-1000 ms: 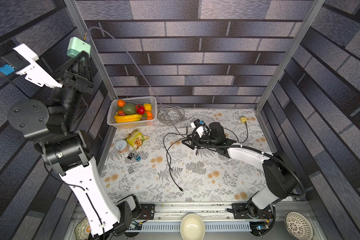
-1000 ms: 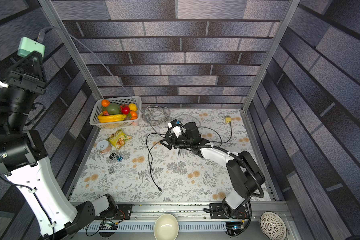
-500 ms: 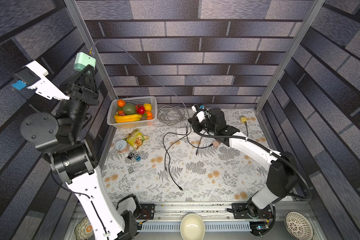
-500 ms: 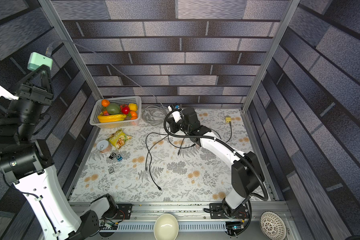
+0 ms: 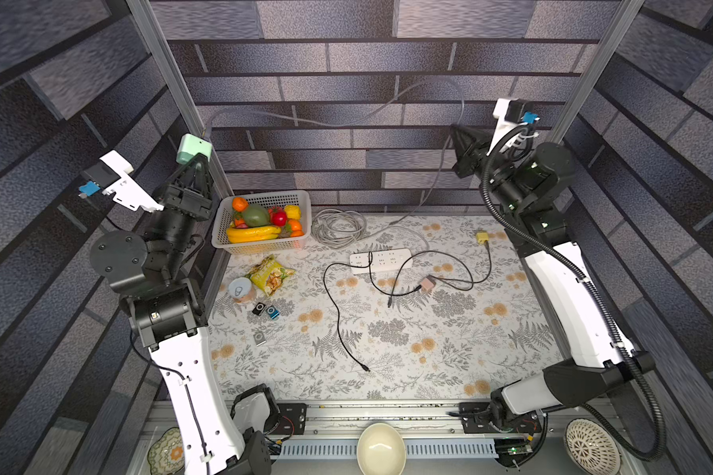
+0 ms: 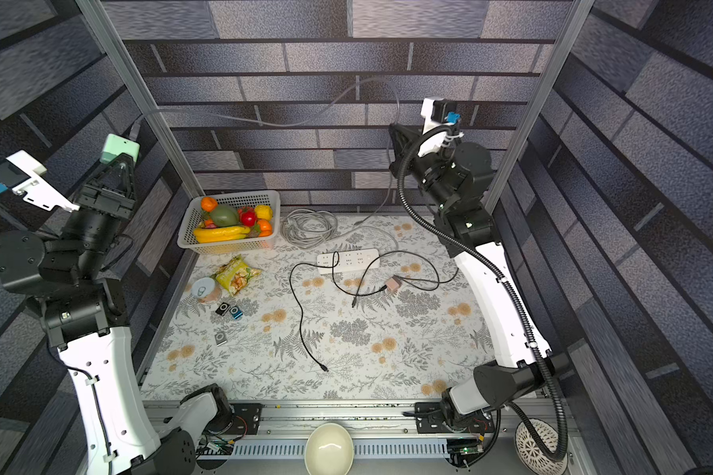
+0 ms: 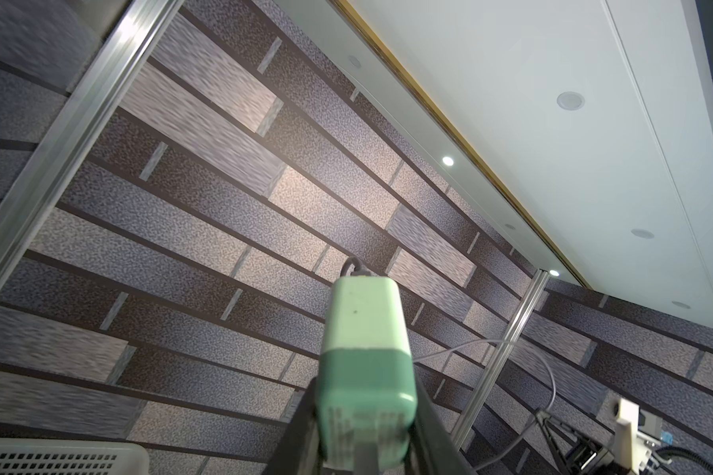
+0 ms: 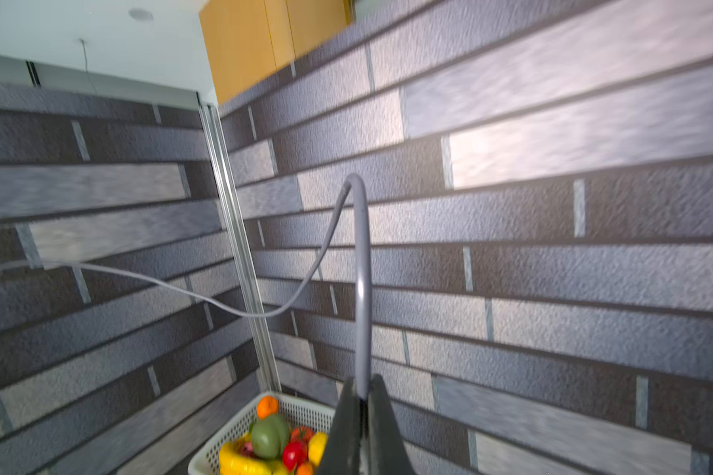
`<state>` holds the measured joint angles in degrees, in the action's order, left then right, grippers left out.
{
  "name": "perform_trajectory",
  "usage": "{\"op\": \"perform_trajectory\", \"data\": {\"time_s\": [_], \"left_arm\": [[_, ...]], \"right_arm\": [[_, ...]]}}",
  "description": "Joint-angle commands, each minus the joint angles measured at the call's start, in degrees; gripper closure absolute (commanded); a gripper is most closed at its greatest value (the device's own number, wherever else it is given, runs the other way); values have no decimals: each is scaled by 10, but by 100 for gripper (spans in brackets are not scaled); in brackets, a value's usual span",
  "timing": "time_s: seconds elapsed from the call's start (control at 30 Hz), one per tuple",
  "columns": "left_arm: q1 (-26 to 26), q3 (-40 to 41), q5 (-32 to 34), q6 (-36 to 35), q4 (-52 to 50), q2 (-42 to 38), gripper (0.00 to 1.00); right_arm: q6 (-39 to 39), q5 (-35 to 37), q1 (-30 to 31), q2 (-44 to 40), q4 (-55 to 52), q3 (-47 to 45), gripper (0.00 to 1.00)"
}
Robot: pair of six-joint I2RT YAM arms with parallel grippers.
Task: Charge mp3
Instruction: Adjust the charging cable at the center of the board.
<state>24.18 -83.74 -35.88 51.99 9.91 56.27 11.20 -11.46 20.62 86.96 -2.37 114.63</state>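
Mp3 players (image 5: 272,312), three in all, lie near the left edge of the worktop (image 5: 429,370). A black one and a blue one sit side by side just in front of one can (image 5: 241,289) and one snack bag (image 5: 270,274). The grey one (image 5: 260,338) lies alone, nearer the front edge, and all three are well apart from the leads.

A second ago the right gripper (image 5: 460,135) was low over the strip (image 5: 380,260) at mid-worktop. Now it is raised high by the back right corner, jaws clenched on the grey cable (image 8: 361,288). The left gripper (image 5: 194,158) has shifted only slightly. It stays high by the back left corner, grasping the one mint-green charger (image 7: 365,329). The cable now hangs in a slack arc along the back wall between charger and right gripper, then drops to its coil (image 5: 338,226) at the back edge.

Small print on the charger is too blurred to read in the left wrist view.

One white strip lies near the back edge with black leads (image 5: 338,320) tangled around it; their number is unclear. One fruit basket (image 5: 260,246) fills the back left corner.
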Motion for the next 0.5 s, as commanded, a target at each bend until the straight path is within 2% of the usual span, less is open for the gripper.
{"op": "perform_trajectory", "data": {"time_s": [0.0, 0.07, 0.13, 0.27, 0.33, 0.47], "left_arm": [[-41, 11, 10, -24, 26, -12, 90], [-81, 20, 28, -62, 2, -9, 90], [-112, 30, 52, -95, -20, -5, 90], [-127, 50, 89, -133, -42, 10, 90], [-127, 63, 104, -145, -45, 18, 90], [-126, 117, 149, -174, -19, 23, 90]], "right_arm": [[13, -12, 2, 45, -75, 125, 100], [-4, -4, -1, 98, -112, 203, 100], [-2, -26, -7, 152, -127, 266, 100], [19, -87, -9, 276, -126, 373, 100], [38, -101, -10, 343, -91, 395, 100], [130, -149, -13, 449, 61, 387, 100]]}}
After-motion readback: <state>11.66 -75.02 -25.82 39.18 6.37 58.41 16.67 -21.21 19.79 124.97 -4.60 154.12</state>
